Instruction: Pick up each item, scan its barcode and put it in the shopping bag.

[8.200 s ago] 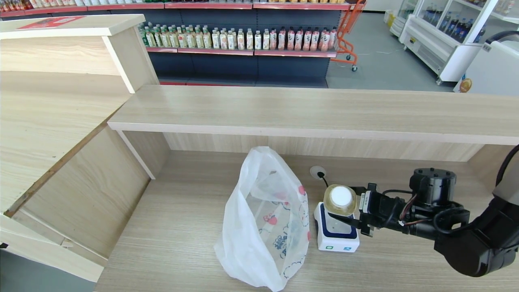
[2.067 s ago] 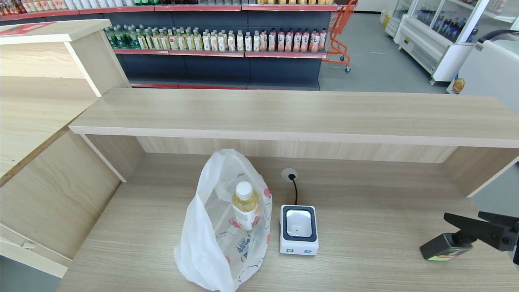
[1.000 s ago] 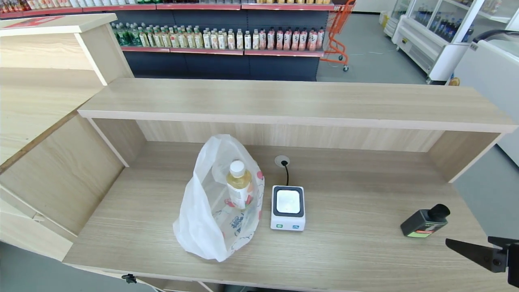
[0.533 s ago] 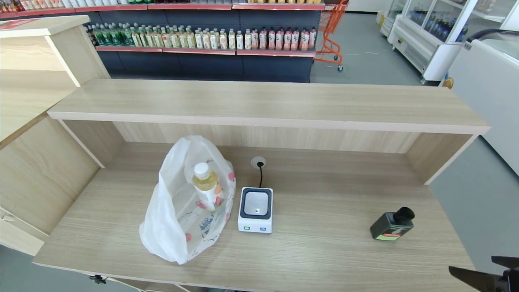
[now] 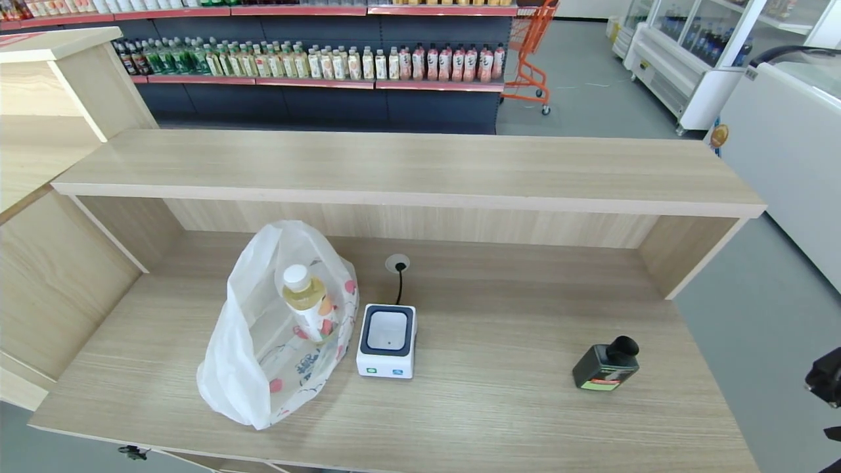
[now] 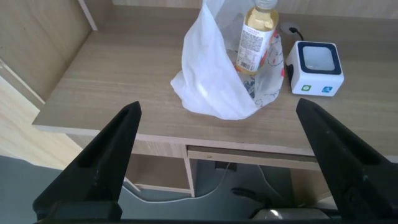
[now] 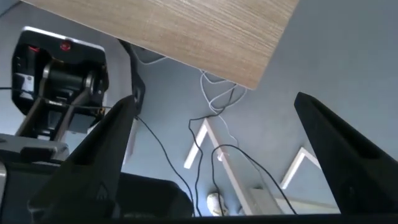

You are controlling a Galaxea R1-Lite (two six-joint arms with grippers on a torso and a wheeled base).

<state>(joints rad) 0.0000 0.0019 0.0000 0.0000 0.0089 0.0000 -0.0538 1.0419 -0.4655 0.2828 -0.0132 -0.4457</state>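
A white plastic shopping bag (image 5: 227, 364) stands open on the lower counter, with a yellow drink bottle (image 5: 303, 303) upright inside it. The white barcode scanner (image 5: 386, 340) sits just right of the bag. A small dark bottle (image 5: 604, 369) with a black cap stands upright near the counter's right end. My left gripper (image 6: 217, 168) hangs open in front of the counter, with the bag (image 6: 211, 87), the bottle (image 6: 255, 31) and the scanner (image 6: 316, 67) beyond it. My right gripper (image 7: 217, 162) is open and empty, off the counter's corner (image 7: 249, 56) over the floor.
A raised wooden ledge (image 5: 407, 164) runs along the back of the counter (image 5: 499, 407), with side walls at both ends. The scanner's cable goes to a grommet (image 5: 397, 264). Cables (image 7: 217, 155) trail on the floor below the right gripper. Store shelves and coolers stand behind.
The drink bottle, once held over the scanner by the right gripper, now stands in the bag. The right gripper has drawn back off the counter's right end. The head camera has shifted.
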